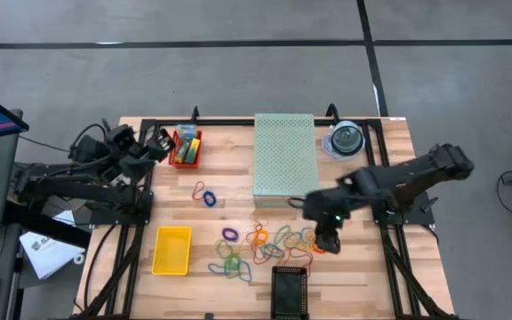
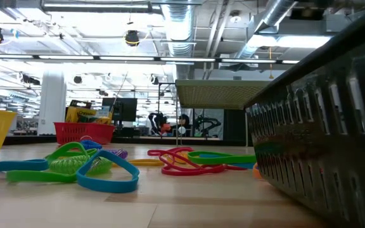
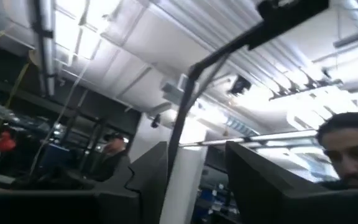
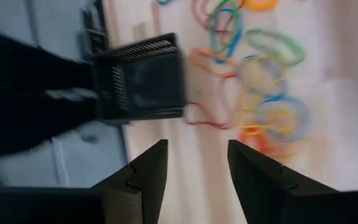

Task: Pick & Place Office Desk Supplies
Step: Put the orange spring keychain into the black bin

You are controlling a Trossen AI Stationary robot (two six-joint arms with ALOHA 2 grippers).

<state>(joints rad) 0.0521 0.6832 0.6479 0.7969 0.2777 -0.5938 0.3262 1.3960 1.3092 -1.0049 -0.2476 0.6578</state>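
Several coloured rubber bands (image 1: 256, 247) lie flat and scattered on the wooden table's near half, and they also show in the low view (image 2: 100, 166). A blue and a purple band (image 1: 206, 194) lie apart, farther left. Yellow-and-green crayon boxes (image 1: 188, 145) sit in a red basket (image 1: 186, 160) at the far left. My right gripper (image 1: 327, 240) hangs open above the right end of the band pile (image 4: 272, 118), pointing down, with nothing between its fingers (image 4: 197, 152). My left gripper (image 1: 160, 142) is raised beside the red basket, tipped upward toward the ceiling and open (image 3: 196, 152), holding nothing.
A yellow basket (image 1: 172, 250) stands near left and a black basket (image 1: 290, 291) at the near edge, just beside the right gripper. A pale green perforated box (image 1: 284, 156) and a clear round disc case (image 1: 345, 140) stand at the far side. A person (image 3: 347, 149) is beyond the table.
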